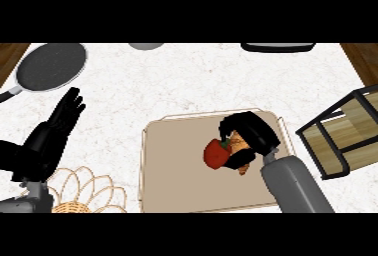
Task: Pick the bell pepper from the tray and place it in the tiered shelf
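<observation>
Bell pepper: red, mid-tray; lifted or resting, cannot tell.
Orientation: long axis near-to-far, green stem toward the far edge.
Right hand: curled round the pepper's right side.
Left hand: relaxed, fingers up, view's left.

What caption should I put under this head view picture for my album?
Right robot hand curls round the red bell pepper over the tray, beside the tiered shelf.

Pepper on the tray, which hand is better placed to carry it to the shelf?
Right. The right hand is curled round the pepper over the tray, and the shelf stands on that same side. The left hand rests open at the far left, away from both.
</observation>
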`<state>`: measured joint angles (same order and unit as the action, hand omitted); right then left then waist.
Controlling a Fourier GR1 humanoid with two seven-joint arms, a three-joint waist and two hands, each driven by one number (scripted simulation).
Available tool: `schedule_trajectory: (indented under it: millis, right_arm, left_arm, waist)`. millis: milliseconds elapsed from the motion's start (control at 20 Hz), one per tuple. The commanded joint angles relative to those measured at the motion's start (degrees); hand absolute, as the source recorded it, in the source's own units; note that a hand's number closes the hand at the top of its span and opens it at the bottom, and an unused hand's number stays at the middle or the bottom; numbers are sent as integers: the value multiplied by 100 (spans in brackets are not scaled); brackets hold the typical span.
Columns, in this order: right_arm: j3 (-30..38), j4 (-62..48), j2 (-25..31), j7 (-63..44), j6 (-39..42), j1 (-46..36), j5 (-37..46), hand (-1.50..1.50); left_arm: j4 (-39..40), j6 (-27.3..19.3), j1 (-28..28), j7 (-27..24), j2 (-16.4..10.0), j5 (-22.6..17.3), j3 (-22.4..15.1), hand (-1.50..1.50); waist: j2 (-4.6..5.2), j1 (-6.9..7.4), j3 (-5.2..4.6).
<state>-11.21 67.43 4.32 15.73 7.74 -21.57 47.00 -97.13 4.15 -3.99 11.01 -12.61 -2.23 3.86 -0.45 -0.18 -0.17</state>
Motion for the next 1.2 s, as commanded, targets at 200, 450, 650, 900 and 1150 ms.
schedule_trajectory:
  millis: [200, 450, 650, 900, 1150]
  right_arm:
    - [164, 2265, 549, -785, -300, 2318, 127, 150]
    - [848, 4257, 1025, -845, -336, 3228, -288, 150]
    - [1129, 6009, 1084, -1103, -220, 4233, -566, 150]
    - [1728, 8153, 914, -2017, 253, 5150, -1281, 150]
    - [1947, 8640, 844, -2775, 548, 4917, -1607, 150]
  left_arm:
    - [50, -177, 454, -107, -60, 60, 314, 0]
    - [-58, -201, 572, -38, -141, -16, 498, 0]
    - [-115, -168, 615, -116, -100, 15, 420, 0]
    - [-360, -114, 601, -52, 33, 46, 160, 0]
    - [-173, 51, 372, -98, -34, -3, 136, 0]
  waist:
    - [-171, -679, -15]
    - [-221, -873, -21]
    - [-143, -778, -11]
    - [-43, -385, 3]
    - [7, -212, -2]
